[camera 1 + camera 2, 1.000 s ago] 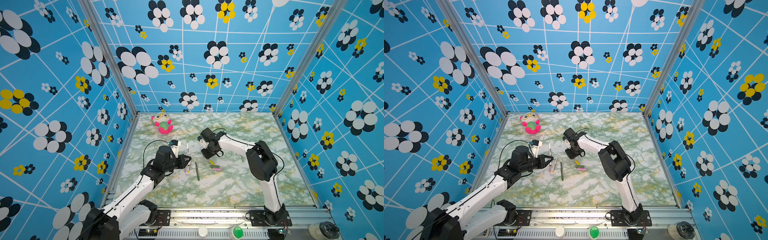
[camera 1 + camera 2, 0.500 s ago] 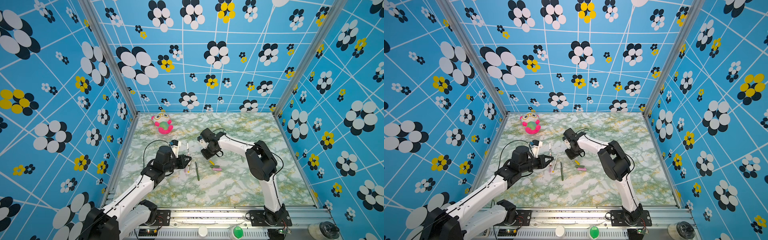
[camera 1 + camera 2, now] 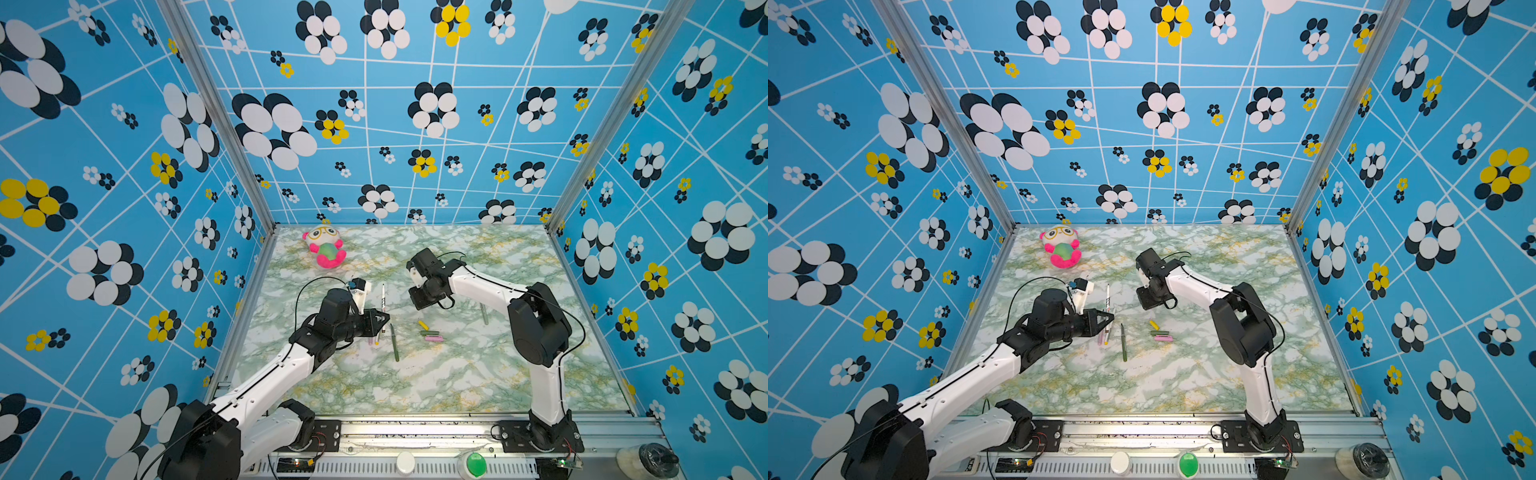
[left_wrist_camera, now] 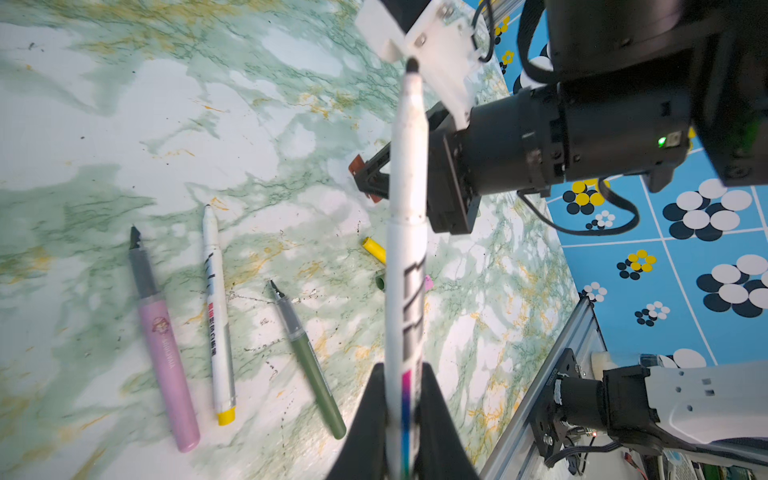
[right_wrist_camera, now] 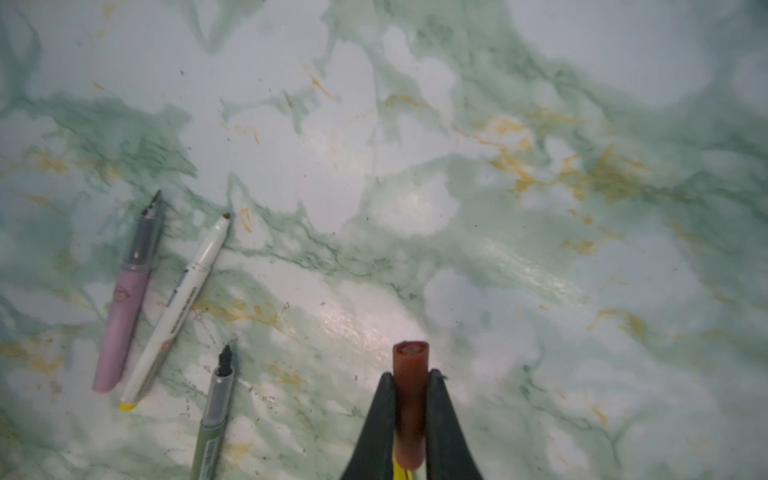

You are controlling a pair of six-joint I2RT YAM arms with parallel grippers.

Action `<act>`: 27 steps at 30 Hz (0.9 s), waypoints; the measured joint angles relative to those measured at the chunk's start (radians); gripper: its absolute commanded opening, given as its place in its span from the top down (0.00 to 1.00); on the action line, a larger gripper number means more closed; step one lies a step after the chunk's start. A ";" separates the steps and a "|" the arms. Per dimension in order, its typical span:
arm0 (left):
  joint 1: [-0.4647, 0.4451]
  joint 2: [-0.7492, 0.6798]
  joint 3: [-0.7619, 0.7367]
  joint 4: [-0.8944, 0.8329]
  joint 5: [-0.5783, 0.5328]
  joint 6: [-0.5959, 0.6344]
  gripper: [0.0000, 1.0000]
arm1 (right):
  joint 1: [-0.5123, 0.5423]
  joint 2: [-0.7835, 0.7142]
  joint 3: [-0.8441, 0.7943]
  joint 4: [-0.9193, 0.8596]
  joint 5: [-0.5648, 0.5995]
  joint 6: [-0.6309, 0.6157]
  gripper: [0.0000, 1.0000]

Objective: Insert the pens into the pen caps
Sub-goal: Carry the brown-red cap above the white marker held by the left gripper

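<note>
My left gripper (image 4: 402,368) is shut on a white pen (image 4: 407,232) with black lettering, its dark tip pointing toward the right arm. In both top views this pen (image 3: 383,297) sticks out past the left gripper (image 3: 384,321). The right gripper (image 5: 410,374) is shut on a brown pen cap (image 5: 410,357), its open end facing out. On the table lie a pink pen (image 4: 164,345), a white pen (image 4: 218,316) with a yellow end and a dark green pen (image 4: 309,361). A yellow cap (image 3: 422,324), a dark green cap (image 3: 430,333) and a pink cap (image 3: 433,339) lie between the arms.
A pale grey-green pen (image 3: 484,313) lies beside the right arm's forearm. A pink and white plush toy (image 3: 324,249) sits at the back left of the marble table (image 3: 457,374). Patterned blue walls and metal posts close in three sides; a metal rail (image 3: 415,428) runs along the front.
The right gripper's jaws have closed the last bit onto the brown cap. The right arm has lifted it a little, and the left arm has moved a little to the right.
</note>
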State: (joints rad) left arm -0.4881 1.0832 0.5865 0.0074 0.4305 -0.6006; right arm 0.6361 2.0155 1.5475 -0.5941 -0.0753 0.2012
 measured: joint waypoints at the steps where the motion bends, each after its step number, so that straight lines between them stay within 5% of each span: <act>1: -0.008 0.006 0.004 0.000 -0.002 0.003 1.00 | -0.011 -0.021 -0.004 0.007 0.002 0.018 0.91; 27: -0.179 0.251 0.096 0.180 -0.013 -0.027 1.00 | -0.080 -0.333 -0.194 0.290 -0.171 0.427 0.90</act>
State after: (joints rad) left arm -0.6666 1.3346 0.6827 0.1875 0.4179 -0.6281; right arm 0.5556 1.6829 1.3537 -0.3042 -0.2459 0.6281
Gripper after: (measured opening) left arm 0.132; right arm 0.122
